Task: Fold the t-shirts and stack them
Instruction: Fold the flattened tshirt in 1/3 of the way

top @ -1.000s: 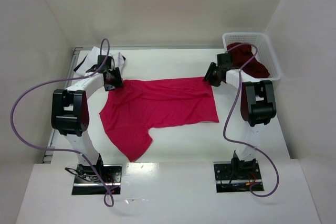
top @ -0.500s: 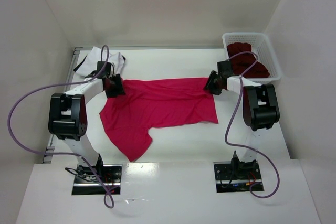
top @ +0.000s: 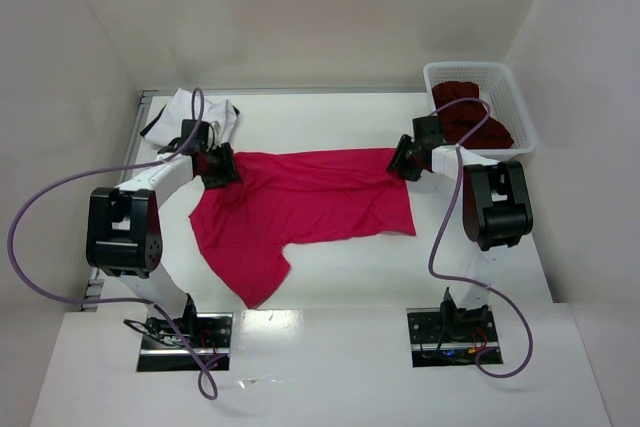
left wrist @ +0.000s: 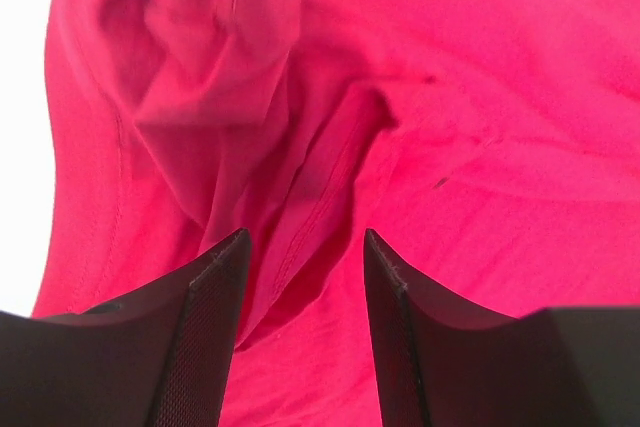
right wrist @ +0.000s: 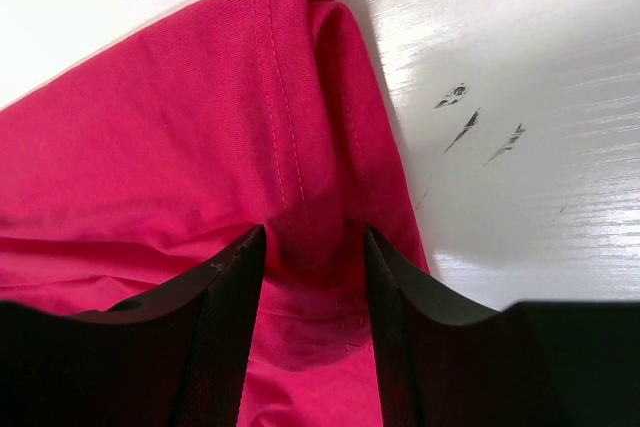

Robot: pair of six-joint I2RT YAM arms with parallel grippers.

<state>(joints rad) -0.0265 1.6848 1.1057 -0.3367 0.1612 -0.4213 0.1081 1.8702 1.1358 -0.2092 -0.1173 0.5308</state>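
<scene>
The crimson-red t-shirt (top: 310, 202) lies spread across the middle of the table, one sleeve pointing toward the near edge. My left gripper (top: 222, 169) is low over its far left corner; in the left wrist view its jaws (left wrist: 304, 237) stand open, straddling a rumpled seam of red cloth (left wrist: 450, 147). My right gripper (top: 400, 162) is at the far right corner, open (right wrist: 313, 232), with the folded hem of the red shirt (right wrist: 150, 147) between its fingers. The white t-shirt with dark trim (top: 190, 112) lies crumpled at the far left. The dark maroon t-shirt (top: 470, 117) sits in the basket.
The white lattice basket (top: 460, 69) stands at the far right corner against the side wall. White walls enclose the table on three sides. Purple cables loop from both arms. Bare white table (right wrist: 520, 67) shows right of the red hem.
Both grippers have come down and slightly nearer, onto the red shirt's far corners. The left arm's elbow swung left. The shirt itself has hardly moved.
</scene>
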